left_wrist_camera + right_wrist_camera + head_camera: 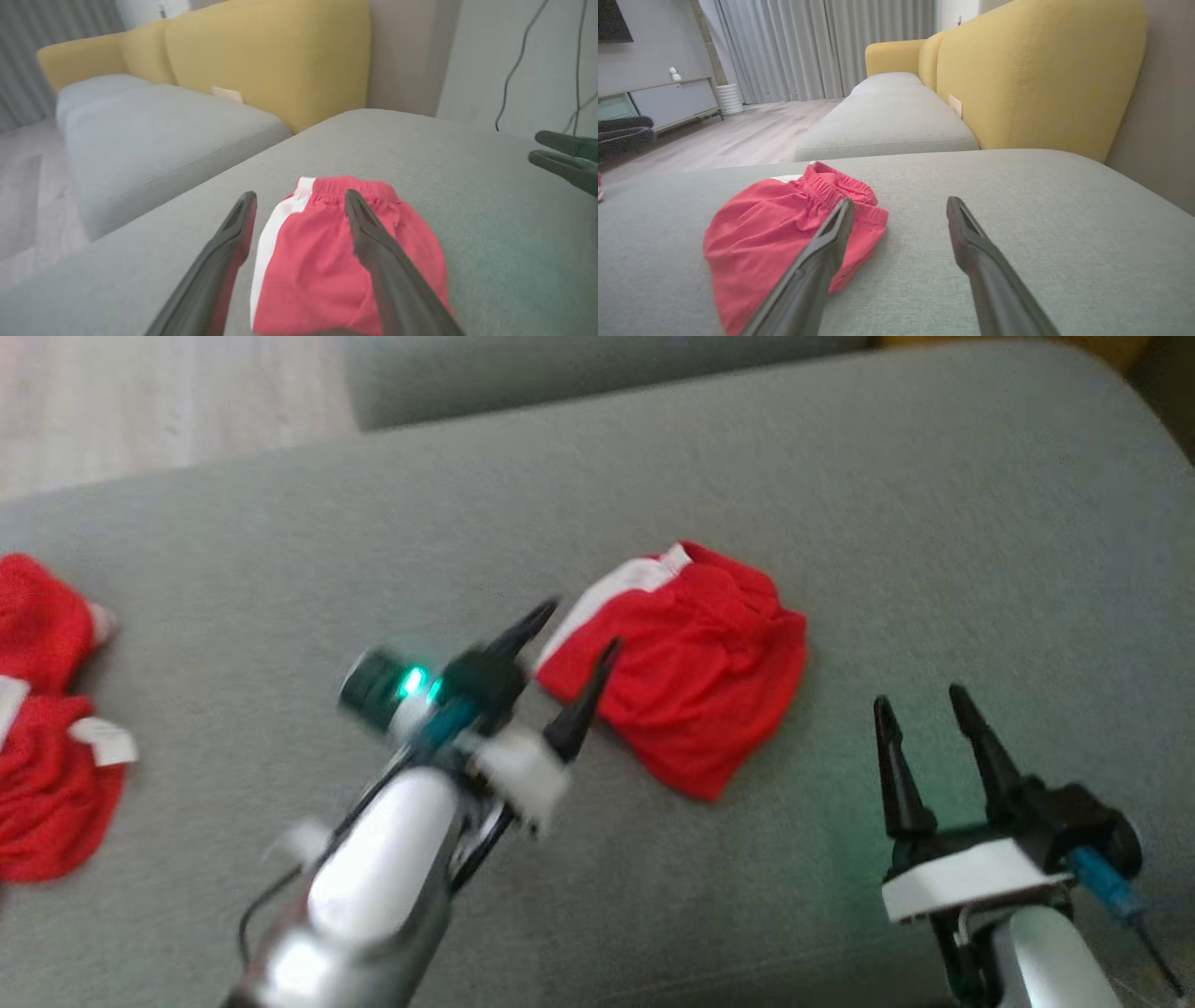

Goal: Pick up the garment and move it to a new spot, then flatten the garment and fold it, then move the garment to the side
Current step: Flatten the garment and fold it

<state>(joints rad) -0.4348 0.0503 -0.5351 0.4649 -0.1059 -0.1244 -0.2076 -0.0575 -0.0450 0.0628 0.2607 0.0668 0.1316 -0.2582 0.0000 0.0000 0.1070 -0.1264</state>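
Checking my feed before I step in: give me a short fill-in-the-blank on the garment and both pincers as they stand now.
1. The red shorts lie on a ____ cushion.
2. Their side stripe is ____.
3. The left pincer, at the striped edge, has its jaws ____.
4. The right pincer, open too, holds ____.
Missing words: grey; white; open; nothing.

The two forearms point(373, 877) read glossy white-silver. White collar point(971, 877) behind each pair of long black tapering jaws. Left wrist: dark ring point(383, 686) lit green. Right wrist: blue connector point(1102, 882), thin black cables point(1153, 952).
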